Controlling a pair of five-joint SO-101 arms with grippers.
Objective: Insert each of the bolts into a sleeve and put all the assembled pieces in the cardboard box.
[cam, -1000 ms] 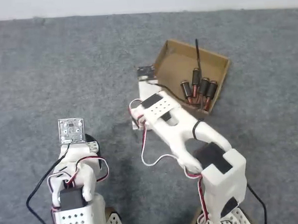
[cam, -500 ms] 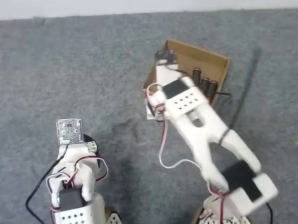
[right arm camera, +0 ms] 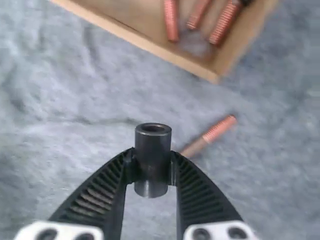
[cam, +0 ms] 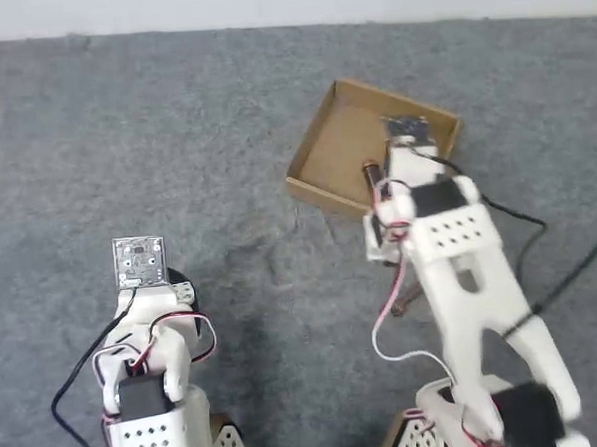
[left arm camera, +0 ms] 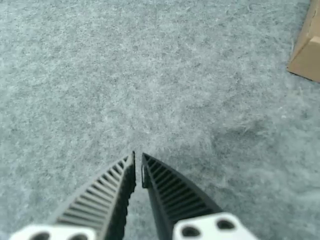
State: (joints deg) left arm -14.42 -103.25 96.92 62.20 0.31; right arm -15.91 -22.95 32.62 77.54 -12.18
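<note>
right tool is pinching a black sleeve upright, loose bolt on the carpet just past it, left tool pressed together

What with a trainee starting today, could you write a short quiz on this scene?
1. True or false: the right gripper is shut on a sleeve.
2. Fill in: the left gripper, which is empty, is ____ (open or shut).
3. The loose bolt outside the cardboard box lies: A on the carpet; B on an arm; C in the left gripper.
Key: 1 true; 2 shut; 3 A.
</note>
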